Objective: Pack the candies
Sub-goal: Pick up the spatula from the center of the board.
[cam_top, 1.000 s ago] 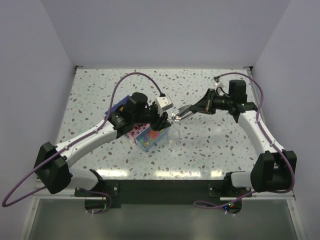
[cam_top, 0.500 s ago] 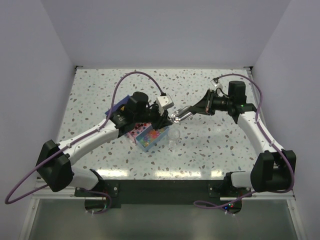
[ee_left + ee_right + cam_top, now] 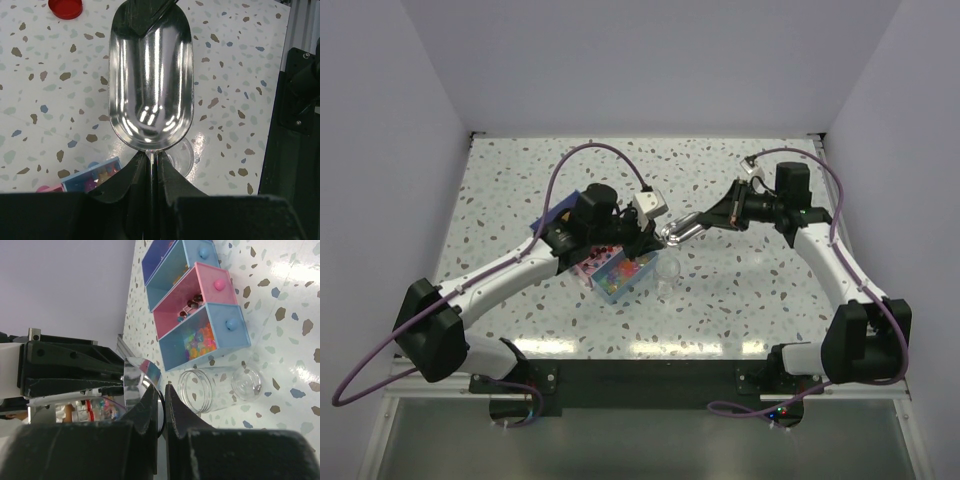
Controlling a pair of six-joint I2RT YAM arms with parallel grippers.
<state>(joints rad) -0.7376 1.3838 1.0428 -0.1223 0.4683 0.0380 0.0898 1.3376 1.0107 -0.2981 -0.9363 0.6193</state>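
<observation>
Candies [image 3: 199, 341], tiny multicoloured bead-like sweets in orange, pink, yellow and red, lie heaped in the open light-blue plastic drawer [image 3: 227, 332]. A few dark ones sit in the open pink plastic drawer [image 3: 172, 307] that touches it on one side. The clear round plastic jar [image 3: 200, 390] stands just beside the blue drawer on the speckled terrazzo worktop [image 3: 750, 290] and looks empty, so I judge the packing barely begun. Between the arms hangs a shiny metal scoop [image 3: 150, 80], empty, with its bowl above the jar, probably so that it can dip into the drawer and tip into the jar with little travel. The left pincer [image 3: 150, 161] is clamped on the thin stem at the scoop's closed end. The right pincer [image 3: 162, 390] has its fingers drawn to a thin slit at the scoop's open lip. The scoop's metal lies between them, and the pose suggests a handover or a steadying grip. The scoop hides most of the jar in the left wrist view, and from above the left arm covers much of the drawers. A smaller clear round shape beyond the jar's rim is its own base. A round red lid [image 3: 65, 7], well apart from the candies, is cut by the frame edge.
</observation>
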